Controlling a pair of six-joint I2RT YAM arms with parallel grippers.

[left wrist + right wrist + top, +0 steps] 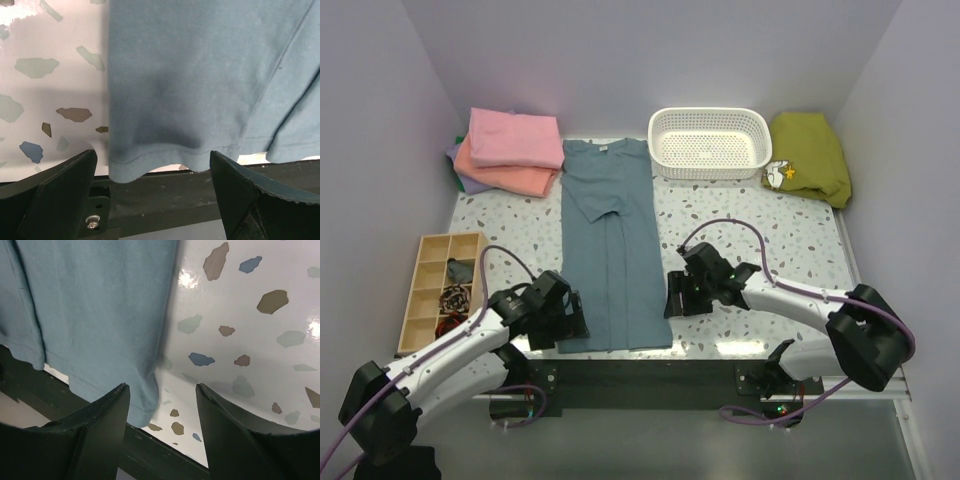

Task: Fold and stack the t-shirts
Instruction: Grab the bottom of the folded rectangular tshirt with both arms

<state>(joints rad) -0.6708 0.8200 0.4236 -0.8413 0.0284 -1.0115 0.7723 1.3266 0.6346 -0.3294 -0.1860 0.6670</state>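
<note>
The speckled terrazzo table (pixel 775 245) spreads beneath both tools, and its near edge runs just under their fingers. On it lies the blue-grey t-shirt (pixel 610 250), folded lengthwise into a long strip. It reaches straight away from the two grippers, with its collar at the far end and its hem at the table's near edge, between them.

Far ahead of the left gripper (pixel 566 318) sits a stack of folded t-shirts: the pink one (pixel 515 137) on top, the salmon-orange one (pixel 505 172) under it, and a lavender one (pixel 470 183) peeking out at the bottom. Far ahead of the right gripper (pixel 678 296) stands a white perforated basket (pixel 710 172). Further to that gripper's right lies a crumpled olive-green garment (pixel 810 150) with a small cartoon print. Just outboard of the left gripper rests a wooden compartment tray (pixel 420 300) holding some small dark items we cannot identify.

The left gripper (pixel 152 156) is spread to its widest. The hem's near-left corner (pixel 125 172) lies between its fingers, which do not touch it.

The right gripper (pixel 162 387) has its fingers apart, less widely. The hem's near-right corner (pixel 142 412) sits just beside its left finger (pixel 107 420). We see bare table between the tips and no cloth pinched.

A small white neck label (pixel 603 147) shows at the collar, the point farthest from both tools.
</note>
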